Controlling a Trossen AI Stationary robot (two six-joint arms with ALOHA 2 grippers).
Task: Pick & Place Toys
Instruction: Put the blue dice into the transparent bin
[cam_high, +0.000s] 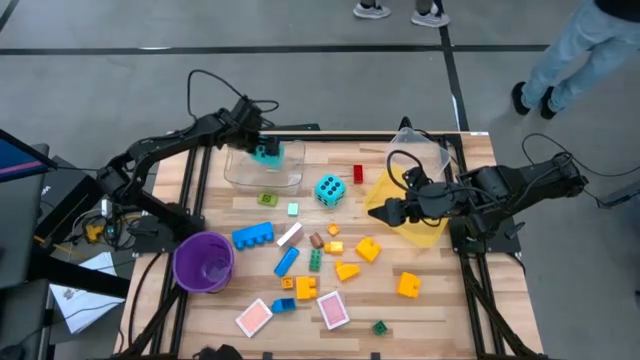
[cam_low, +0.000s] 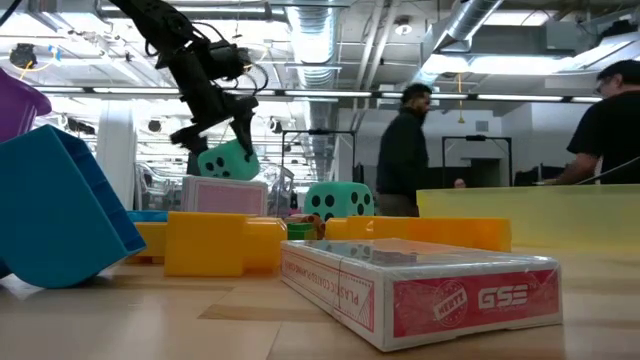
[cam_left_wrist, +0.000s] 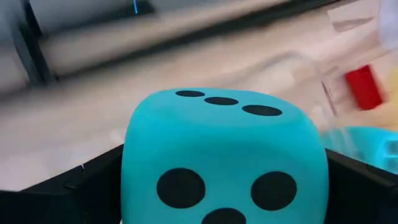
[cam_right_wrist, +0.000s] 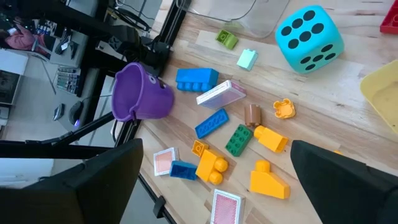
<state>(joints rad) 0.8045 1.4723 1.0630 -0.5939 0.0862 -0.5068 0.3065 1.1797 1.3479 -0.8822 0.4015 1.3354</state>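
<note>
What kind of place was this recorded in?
Probably an industrial lab or workshop: exposed ceiling ducts and pipes overhead, a bare concrete floor around the wooden table, and people standing in the open room behind it.

Left hand (cam_high: 264, 150) gripping, right hand (cam_high: 385, 212) open.

- Left arm (cam_high: 165, 150): black jointed links of slim tubes and chunkier joint housings, with a thin black cable looping free above it.
- Right arm (cam_high: 520, 185): same matte black build (another loose cable arcs near its wrist).
- Left gripper (cam_high: 266, 150): two flat, dark, blunt-edged fingers (cam_left_wrist: 68, 190).
- Right gripper (cam_high: 385, 212): broad black fingers (cam_right_wrist: 81, 186), plain and unmarked.
</note>
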